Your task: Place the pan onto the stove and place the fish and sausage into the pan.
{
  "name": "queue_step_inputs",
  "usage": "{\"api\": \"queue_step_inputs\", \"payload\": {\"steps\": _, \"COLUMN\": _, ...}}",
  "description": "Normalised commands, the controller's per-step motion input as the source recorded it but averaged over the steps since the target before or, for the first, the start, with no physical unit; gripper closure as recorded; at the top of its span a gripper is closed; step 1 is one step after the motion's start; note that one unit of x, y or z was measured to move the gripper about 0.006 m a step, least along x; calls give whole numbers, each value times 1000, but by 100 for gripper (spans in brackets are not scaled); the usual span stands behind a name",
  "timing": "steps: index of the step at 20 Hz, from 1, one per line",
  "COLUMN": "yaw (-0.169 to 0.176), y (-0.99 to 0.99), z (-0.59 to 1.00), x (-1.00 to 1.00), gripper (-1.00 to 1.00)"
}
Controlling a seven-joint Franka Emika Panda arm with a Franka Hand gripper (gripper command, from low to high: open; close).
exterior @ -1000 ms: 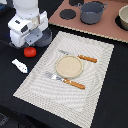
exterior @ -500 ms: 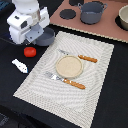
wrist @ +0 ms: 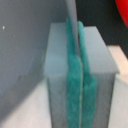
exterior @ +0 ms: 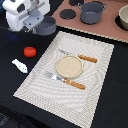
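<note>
1. Between my fingers (wrist: 79, 75), the wrist view shows the teal pads pressed flat on a thin grey strip that I take for the rim of the pan (exterior: 47, 25); my fingers are clamped on it.
2. Seen from the exterior view, the pan hangs by the placemat's (exterior: 95, 70) far corner, near the stove (exterior: 107, 30) edge but not yet over it.
3. I should keep the rim level so the bowl does not swing or twist in the pads.
4. I would aim for the free dark burner (exterior: 66, 13) beside the grey pot (exterior: 91, 12), keeping clear of its side handle.
5. Set it down flat before opening, I judge; a tilted release could slide it off the disc.
6. On the black counter (exterior: 20, 90), the sausage (exterior: 30, 51) and fish (exterior: 19, 65) wait, apart from each other.
</note>
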Motion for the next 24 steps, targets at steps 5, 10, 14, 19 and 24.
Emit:
{"api": "queue_step_inputs", "payload": {"steps": 5, "yaw": 36, "y": 645, "z": 298, "x": 609, "gripper": 100}}
{"api": "queue_step_inputs", "payload": {"steps": 10, "yaw": 33, "y": 605, "z": 317, "x": 578, "gripper": 100}}
{"api": "queue_step_inputs", "payload": {"steps": 14, "yaw": 24, "y": 581, "z": 277, "x": 591, "gripper": 100}}
{"api": "queue_step_inputs", "payload": {"steps": 19, "yaw": 14, "y": 595, "z": 221, "x": 562, "gripper": 100}}
{"api": "queue_step_inputs", "payload": {"steps": 24, "yaw": 16, "y": 657, "z": 247, "x": 583, "gripper": 100}}
